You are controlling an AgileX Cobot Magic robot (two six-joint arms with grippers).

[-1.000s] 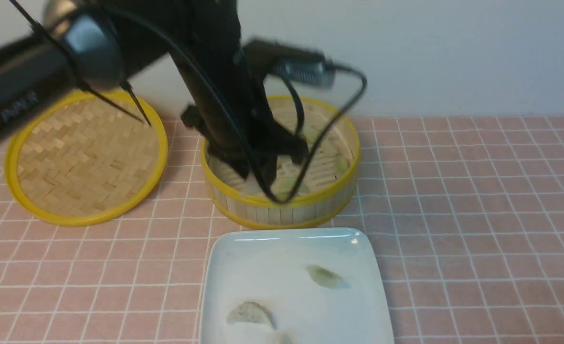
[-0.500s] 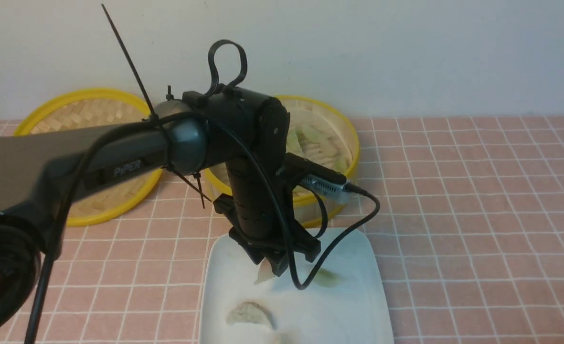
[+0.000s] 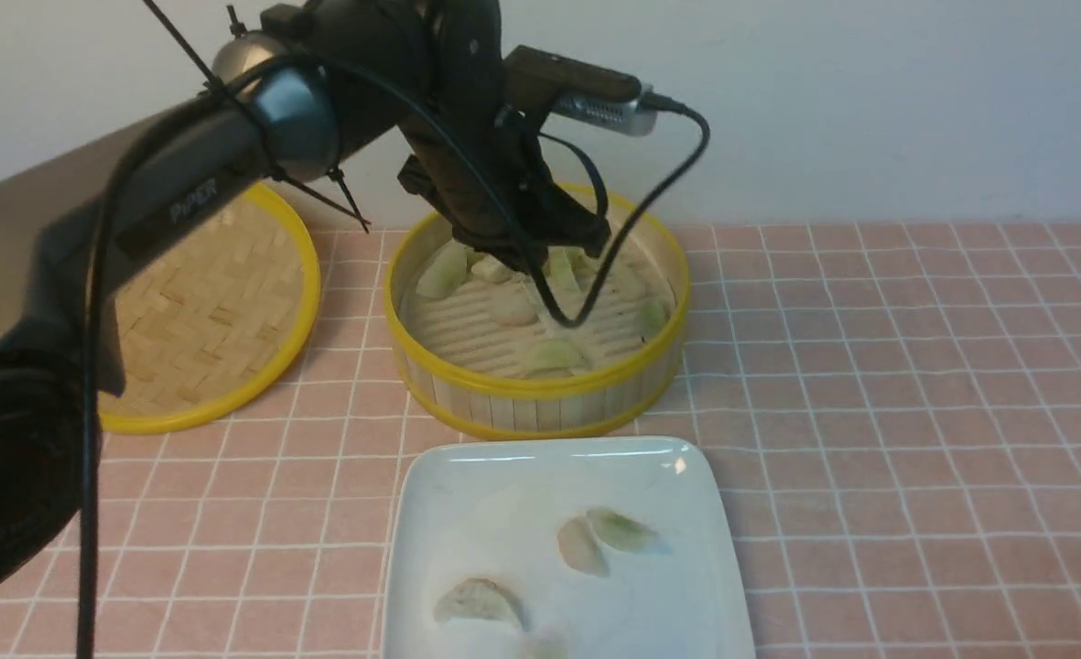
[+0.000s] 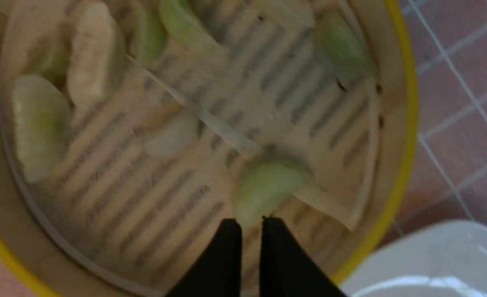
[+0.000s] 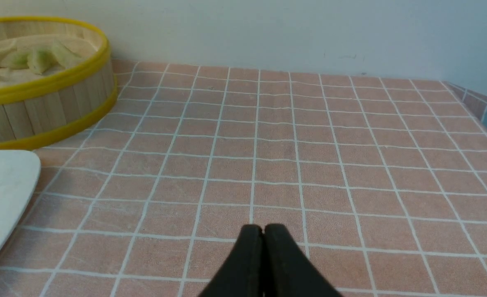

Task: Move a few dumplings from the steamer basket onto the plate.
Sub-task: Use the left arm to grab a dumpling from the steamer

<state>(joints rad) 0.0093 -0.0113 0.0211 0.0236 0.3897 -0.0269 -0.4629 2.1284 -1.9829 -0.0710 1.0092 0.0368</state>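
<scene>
The steamer basket stands at the back centre and holds several pale green and whitish dumplings. My left gripper hovers above the basket's inside. In the left wrist view its jaws stand a narrow gap apart and hold nothing, with a green dumpling on the slatted floor just beyond the tips. The white plate lies in front of the basket with several dumplings on it. My right gripper is shut and empty above bare tablecloth.
The flat woven lid with a yellow rim lies left of the basket. A pale wall runs close behind the basket. The pink checked tablecloth stretches to the right. The basket and a plate corner show in the right wrist view.
My left gripper held a whitish dumpling over the plate; that dumpling now lies on the plate beside the green one, and the gripper has risen back over the basket, empty.
</scene>
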